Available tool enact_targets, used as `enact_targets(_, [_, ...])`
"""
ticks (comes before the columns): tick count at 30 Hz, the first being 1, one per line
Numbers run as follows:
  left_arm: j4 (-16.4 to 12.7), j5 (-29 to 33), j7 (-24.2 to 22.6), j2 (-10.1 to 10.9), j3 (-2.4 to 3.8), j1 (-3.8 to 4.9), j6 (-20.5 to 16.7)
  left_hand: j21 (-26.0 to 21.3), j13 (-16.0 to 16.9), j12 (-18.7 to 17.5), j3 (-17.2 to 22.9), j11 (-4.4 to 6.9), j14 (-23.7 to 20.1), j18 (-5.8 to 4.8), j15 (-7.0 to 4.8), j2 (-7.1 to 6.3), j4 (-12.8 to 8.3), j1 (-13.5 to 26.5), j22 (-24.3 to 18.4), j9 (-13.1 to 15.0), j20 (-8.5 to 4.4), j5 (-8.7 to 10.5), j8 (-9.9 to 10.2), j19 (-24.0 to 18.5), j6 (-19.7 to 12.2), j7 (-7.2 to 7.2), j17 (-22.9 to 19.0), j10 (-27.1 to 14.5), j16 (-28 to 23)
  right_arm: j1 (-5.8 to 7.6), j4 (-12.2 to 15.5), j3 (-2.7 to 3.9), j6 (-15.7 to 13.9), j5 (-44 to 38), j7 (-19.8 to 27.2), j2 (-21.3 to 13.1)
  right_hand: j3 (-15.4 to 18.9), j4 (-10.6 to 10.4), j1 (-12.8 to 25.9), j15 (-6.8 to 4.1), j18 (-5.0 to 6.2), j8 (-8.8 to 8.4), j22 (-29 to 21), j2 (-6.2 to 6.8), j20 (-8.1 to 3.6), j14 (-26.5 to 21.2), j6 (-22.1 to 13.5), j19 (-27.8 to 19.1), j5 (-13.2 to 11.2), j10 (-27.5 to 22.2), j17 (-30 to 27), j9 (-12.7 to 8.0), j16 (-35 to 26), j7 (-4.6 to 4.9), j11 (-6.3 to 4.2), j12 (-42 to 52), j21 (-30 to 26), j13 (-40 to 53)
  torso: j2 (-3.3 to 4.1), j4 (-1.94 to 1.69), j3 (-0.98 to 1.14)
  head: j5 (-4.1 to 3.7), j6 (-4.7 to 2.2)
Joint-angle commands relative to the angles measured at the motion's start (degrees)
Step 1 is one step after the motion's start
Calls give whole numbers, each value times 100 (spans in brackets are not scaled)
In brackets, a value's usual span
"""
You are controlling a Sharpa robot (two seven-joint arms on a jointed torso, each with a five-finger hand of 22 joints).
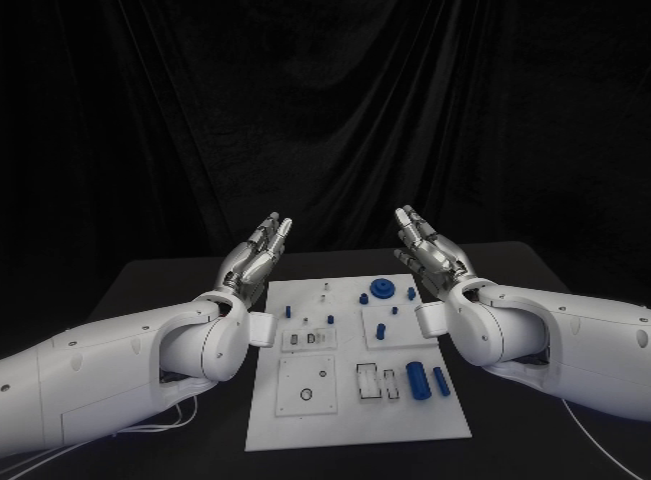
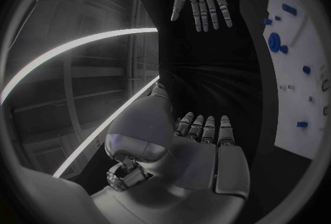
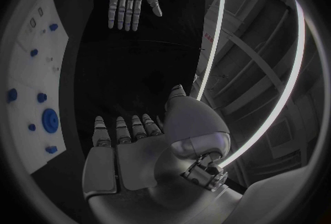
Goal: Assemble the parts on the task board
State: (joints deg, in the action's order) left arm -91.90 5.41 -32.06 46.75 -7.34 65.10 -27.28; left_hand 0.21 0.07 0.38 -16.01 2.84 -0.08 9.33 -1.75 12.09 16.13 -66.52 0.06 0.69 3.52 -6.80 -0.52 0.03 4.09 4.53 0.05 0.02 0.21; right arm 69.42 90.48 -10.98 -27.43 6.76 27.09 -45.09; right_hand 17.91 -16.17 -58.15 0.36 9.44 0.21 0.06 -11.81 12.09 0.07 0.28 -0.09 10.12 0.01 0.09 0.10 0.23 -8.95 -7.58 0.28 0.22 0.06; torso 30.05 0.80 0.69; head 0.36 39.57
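Blue parts (image 1: 417, 380) lie on the task board (image 1: 357, 425) between raised, empty left hand (image 1: 259, 250) and right hand (image 1: 428, 248).

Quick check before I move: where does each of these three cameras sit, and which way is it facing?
Head view: on the head, looking down at the white task board; both arms, left hand and right hand raised.
Left wrist view: behind the left hand's palm, facing the right hand.
Right wrist view: behind the right hand, facing the left.
Shared: the round blue gear-like part shows in all three.
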Motion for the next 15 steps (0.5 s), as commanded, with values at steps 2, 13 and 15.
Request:
enact_targets(2, [-78,557,-554,43,-132,144,1527,-21,-7,-38,-86,-97,8,94,-28,61,53,-276,-6,9,226,-46,-24,-3,26,87,-5,-2,-21,162,30,-137,1266,529,-302,-17,56,-49,-286,91,75,5,-6,0,121,-7,70,9,61,-1,-9,16,-23,51,153,-28,-22,-6,-4,3,3,0,2])
enact_targets(13, [-186,974,-883,135,-462,387,2750,106,208,788,118,-285,199,111,277,93,47,-1524,77,165,583,-1937,-294,159,1344,-576,76,798,163,319,43,-315,1686,700,-379,-25,-28,-49,-692,595,99,247,112,93,386,-4,654,225,285,24,-5,141,-18,703,717,48,148,30,-4,3,3,0,2])
enact_targets(15, [-190,989,-894,138,-474,396,2794,171,229,981,113,-360,239,102,319,89,50,-1590,111,193,762,-1953,-353,257,1582,-639,86,883,190,319,43,-315,1686,700,-379,-25,-25,-47,-789,676,102,478,189,110,397,62,1035,461,322,66,43,209,62,935,729,174,294,66,-4,3,3,0,2])
